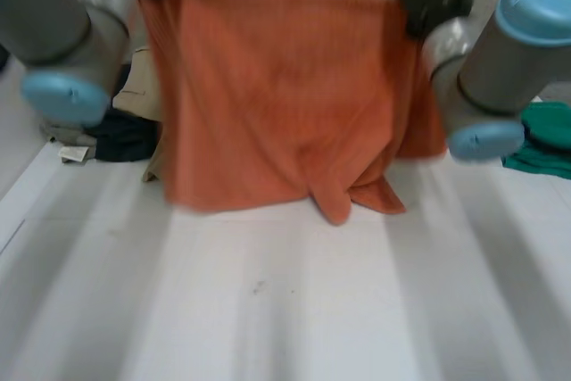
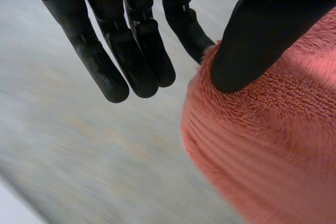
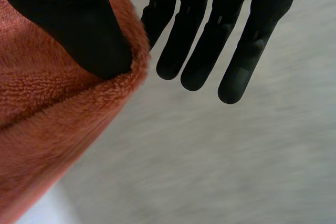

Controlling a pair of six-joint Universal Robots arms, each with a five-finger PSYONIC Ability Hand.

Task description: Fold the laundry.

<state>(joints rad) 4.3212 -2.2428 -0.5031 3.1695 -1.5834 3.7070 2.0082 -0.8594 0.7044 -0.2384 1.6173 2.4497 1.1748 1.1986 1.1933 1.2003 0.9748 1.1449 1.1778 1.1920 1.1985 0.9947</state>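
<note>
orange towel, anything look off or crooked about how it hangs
Yes: the orange towel, pinched at its top corners by the left hand and right hand, hangs unevenly; its lower corner on the right hand's side is bunched up.

Prob. robotics lab: white table (image 1: 285, 310), robot arms (image 1: 62, 33), clothes heaps (image 1: 546, 136).

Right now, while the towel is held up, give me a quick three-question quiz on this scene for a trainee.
1. True or false: the orange towel lies flat on the white table.
2. What colour is the garment beside the right arm? A green, B yellow, C purple.
3. Fill in: the left hand and the right hand each pinch a top ____ of the towel.
Key: 1 false, it hangs from both hands. 2 A. 3 corner.
</note>
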